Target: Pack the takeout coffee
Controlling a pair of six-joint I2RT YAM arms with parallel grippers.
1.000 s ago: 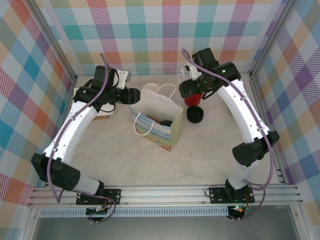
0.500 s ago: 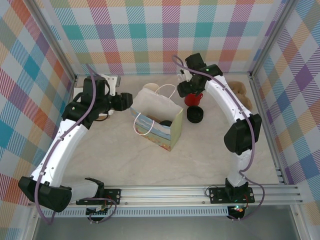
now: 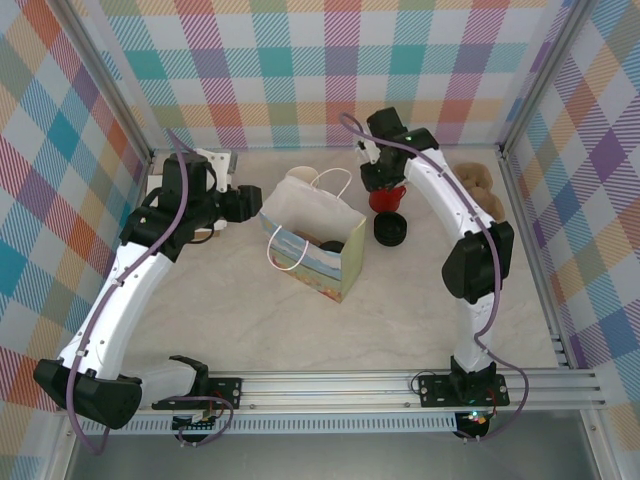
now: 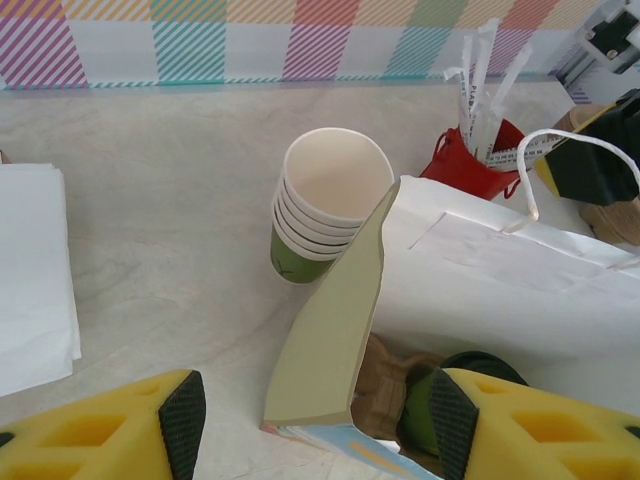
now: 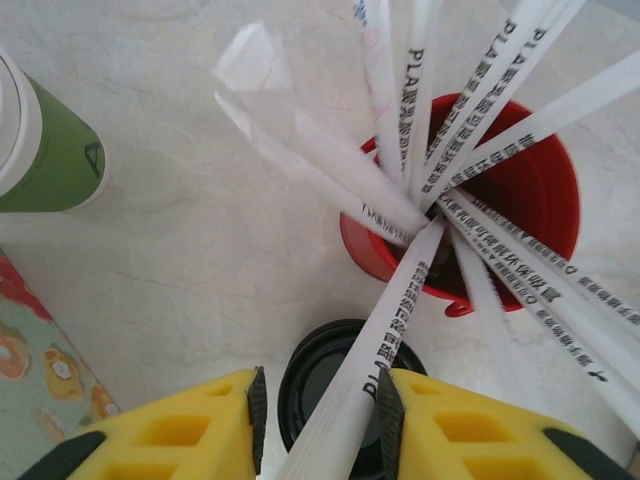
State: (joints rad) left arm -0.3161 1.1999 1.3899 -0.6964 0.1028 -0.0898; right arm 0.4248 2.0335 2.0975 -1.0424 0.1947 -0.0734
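Sticks [image 5: 395, 310] (in red mug [image 5: 540, 190]) crowd right claw [image 5: 322, 410]

This is a robot test cell in a lab. A white left arm [image 3: 130, 290] and right arm [image 3: 470, 225] are bolted to the near rail of an aluminium frame [image 3: 330, 385] that runs around a marble-look table [image 3: 400, 320]. Plaid-printed panels [image 3: 330, 70] wall the table in on the left, right and far sides.

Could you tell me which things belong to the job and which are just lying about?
Job: black-lidded olive-green paper cup; white paper bag around it; perhaps wrapped straws in red mug.
Lying about: stacked lidless green paper cups; black round lid; white napkins.
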